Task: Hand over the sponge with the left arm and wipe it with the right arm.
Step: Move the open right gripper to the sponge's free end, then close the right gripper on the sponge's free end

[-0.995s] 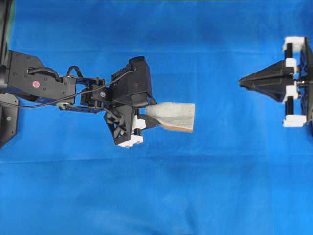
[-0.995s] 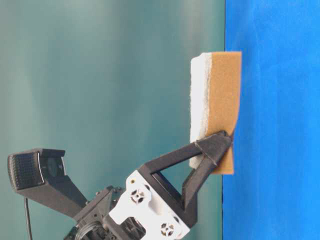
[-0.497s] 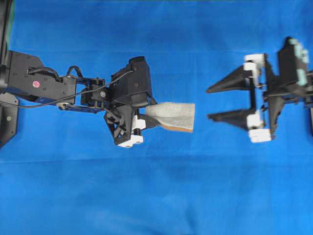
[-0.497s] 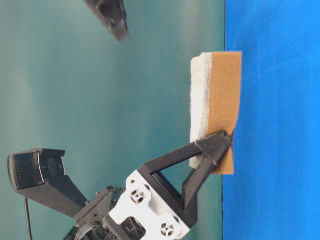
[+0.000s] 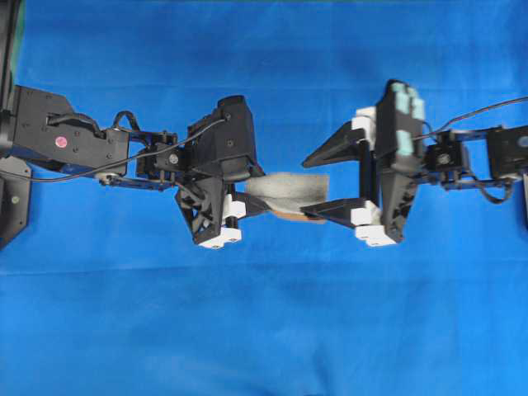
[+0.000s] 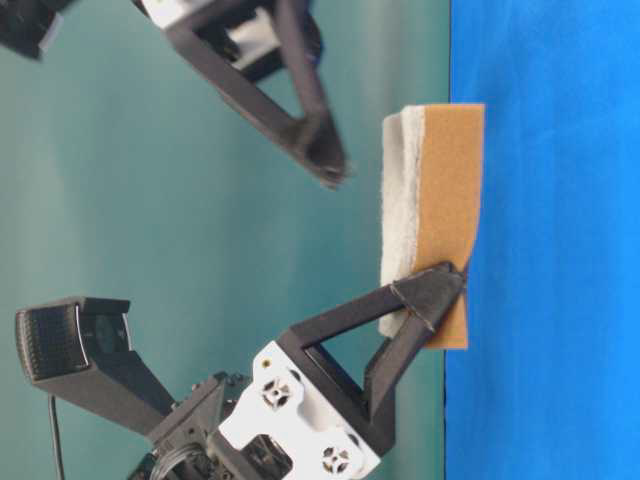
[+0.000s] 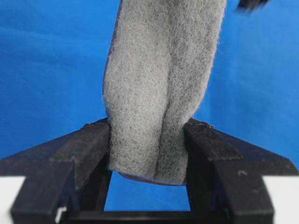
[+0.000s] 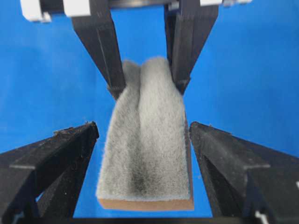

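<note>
One sponge [image 5: 285, 190], pinched in left hand [image 5: 247, 196]; right hand [image 5: 312, 186] spread wide around it

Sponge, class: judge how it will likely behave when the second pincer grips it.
Probably soft: the sponge creases where the left pincer squeezes it. Likely light, since it sticks out unsupported with little sag. Its fuzzy face should resist slipping.

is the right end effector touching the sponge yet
Apart. The right wrist view shows blue cloth between the sponge and each open finger of the right end effector, which straddles its free end.
</note>
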Motion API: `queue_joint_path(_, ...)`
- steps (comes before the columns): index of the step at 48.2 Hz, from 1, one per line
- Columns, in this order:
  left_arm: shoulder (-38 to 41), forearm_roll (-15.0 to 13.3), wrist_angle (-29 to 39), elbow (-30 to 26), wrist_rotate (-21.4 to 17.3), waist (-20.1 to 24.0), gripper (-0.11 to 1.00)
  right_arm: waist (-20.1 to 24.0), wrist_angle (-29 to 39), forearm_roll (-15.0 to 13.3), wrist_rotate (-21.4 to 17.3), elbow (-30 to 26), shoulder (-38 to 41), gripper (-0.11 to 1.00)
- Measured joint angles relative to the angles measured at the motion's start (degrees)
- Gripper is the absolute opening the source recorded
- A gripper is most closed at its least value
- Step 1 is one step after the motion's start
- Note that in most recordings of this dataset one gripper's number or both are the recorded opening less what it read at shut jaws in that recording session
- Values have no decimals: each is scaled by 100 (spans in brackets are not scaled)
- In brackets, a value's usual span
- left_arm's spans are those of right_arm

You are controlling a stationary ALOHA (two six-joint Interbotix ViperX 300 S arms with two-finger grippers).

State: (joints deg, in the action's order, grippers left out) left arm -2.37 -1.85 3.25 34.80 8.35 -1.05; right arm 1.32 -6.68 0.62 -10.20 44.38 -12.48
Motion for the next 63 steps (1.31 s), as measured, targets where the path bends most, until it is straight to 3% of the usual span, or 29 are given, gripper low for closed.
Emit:
queue_joint_path(26,0,0,26,9,-26,0,37,-9,237,44,-18,-281,800,74)
queue_joint_path(35,0,0,26,9,-18,0,32,-18,264,44,35,-334,853,73)
queue_joint_path(40,0,0,26,9,-35,0,32,18,290,0,70,-396,853,63)
queue_joint_path(49,0,9,18,0,-70,-18,29,53,483,-185,114,-457,817,22)
queue_joint_path(58,0,9,-53,0,-70,-18,29,53,677,-211,114,-466,694,21)
queue_joint_path(63,-35,9,-105,9,-123,-18,55,53,738,-211,114,-466,598,21)
